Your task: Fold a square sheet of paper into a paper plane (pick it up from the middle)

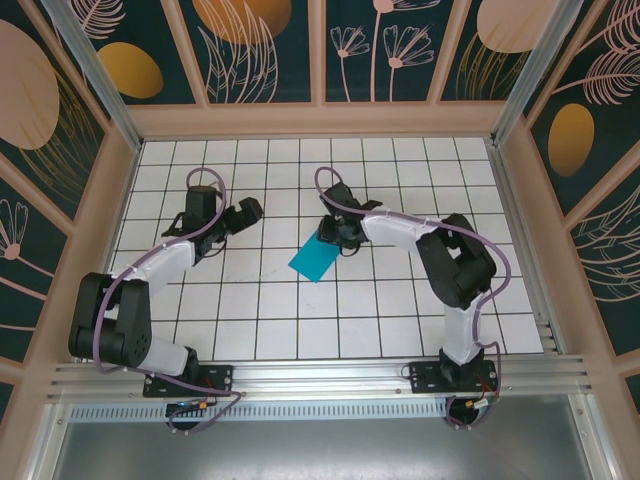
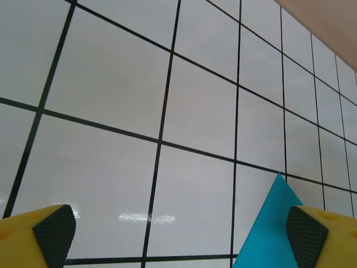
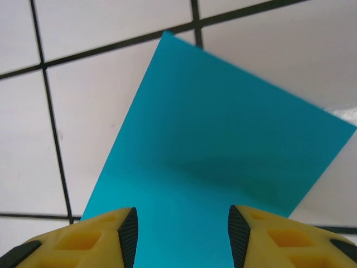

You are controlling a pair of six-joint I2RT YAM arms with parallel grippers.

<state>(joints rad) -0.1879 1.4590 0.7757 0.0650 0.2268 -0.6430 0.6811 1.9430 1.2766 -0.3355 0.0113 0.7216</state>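
Right wrist: paper (image 3: 223, 151) just beneath right tool (image 3: 183, 229)

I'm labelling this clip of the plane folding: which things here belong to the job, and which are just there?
Job:
teal paper sheet
left hand
right hand

Just there:
white gridded tabletop
patterned walls

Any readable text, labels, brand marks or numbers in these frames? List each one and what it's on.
No readable text in any view.
square sheet of paper: plain teal, no print.
table: black grid lines, no numbers.
wall panels: leaf and flower patterns, no lettering.
left gripper, right gripper: yellow fingers, dark pads, no markings.
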